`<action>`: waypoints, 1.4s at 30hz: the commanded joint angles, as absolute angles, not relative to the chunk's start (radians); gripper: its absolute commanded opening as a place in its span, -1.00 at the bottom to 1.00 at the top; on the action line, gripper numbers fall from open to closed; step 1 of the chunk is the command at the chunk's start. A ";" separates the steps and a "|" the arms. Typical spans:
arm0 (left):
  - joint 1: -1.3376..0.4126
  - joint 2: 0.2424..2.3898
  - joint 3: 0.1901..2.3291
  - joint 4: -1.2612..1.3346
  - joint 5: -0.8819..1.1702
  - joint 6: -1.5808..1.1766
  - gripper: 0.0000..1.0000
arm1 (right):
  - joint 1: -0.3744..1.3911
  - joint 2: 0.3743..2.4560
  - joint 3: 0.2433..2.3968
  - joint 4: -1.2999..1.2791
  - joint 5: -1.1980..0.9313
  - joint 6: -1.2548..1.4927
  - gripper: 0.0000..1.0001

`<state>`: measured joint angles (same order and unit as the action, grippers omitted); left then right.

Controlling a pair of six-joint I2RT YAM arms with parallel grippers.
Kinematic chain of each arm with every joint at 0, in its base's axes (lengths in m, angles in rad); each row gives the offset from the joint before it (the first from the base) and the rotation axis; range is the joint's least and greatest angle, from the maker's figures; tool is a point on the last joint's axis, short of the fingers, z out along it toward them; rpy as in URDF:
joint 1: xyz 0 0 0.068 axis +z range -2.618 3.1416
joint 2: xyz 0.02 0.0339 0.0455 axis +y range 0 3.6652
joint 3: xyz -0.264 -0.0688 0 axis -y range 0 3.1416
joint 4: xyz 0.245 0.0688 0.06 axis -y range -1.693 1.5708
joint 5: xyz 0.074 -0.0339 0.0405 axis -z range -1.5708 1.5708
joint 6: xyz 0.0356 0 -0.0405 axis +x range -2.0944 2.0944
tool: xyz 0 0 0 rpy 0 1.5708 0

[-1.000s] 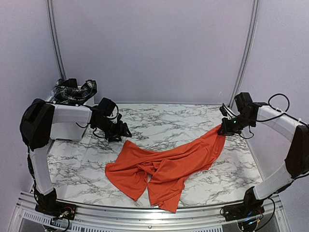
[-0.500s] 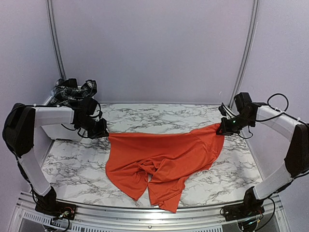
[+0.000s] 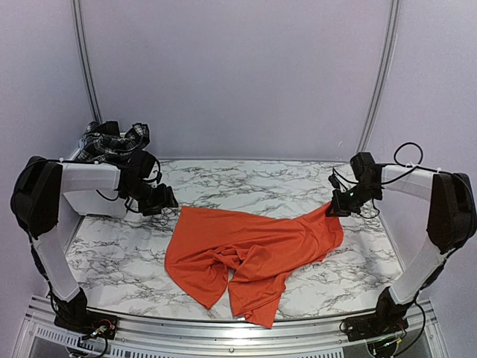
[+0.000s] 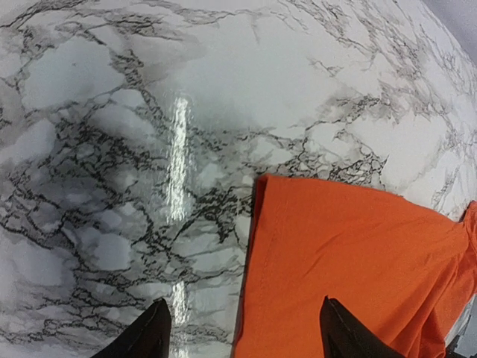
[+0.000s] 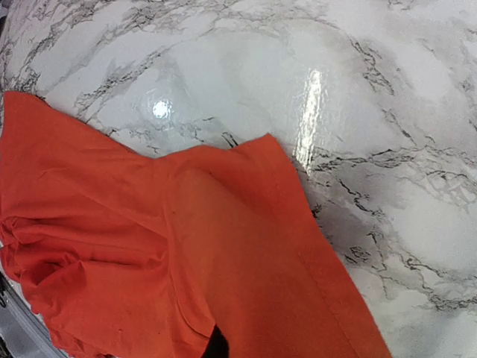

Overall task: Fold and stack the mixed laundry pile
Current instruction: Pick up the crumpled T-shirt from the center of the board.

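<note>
Because the right gripper (image 3: 337, 210) is clenched on the right-hand edge of the orange T-shirt (image 3: 253, 250), that end of the cloth is drawn to a point and lifted a little off the marble table (image 3: 253, 183). I read this as an anchor grip, meant to let the shirt be pulled flat before any fold. The left gripper (image 3: 165, 200) is released and grasps nothing. In its wrist view its fingers (image 4: 153, 332) stand apart, and the shirt's far left corner lies flat on the marble just ahead of them, so it looks placed to take that corner. The shirt lies mid-table, its far edge fairly straight and its near half bunched into ridges that reach towards the table's near edge. A black-and-white plaid piece (image 3: 112, 142) is heaped at the far left corner, well apart from the shirt and partly behind the left arm. No pale blue piece shows. Nothing lies between the open claw and the corner; the crumpled near half is likely the real hindrance to a clean fold
</note>
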<state>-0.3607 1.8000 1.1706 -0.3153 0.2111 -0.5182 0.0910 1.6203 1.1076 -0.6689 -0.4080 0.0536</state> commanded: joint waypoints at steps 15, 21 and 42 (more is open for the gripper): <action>-0.402 2.096 1.433 -0.374 0.227 -0.418 0.10 | 0.083 1.730 1.167 -0.611 -0.368 0.071 -1.00; -0.427 2.154 1.471 -0.407 0.196 -0.407 -0.14 | 0.083 1.767 1.186 -0.593 -0.376 0.077 -1.00; -0.357 1.789 1.725 -0.452 0.184 -0.395 -1.00 | 0.083 1.564 1.520 -0.656 -0.327 0.045 -1.00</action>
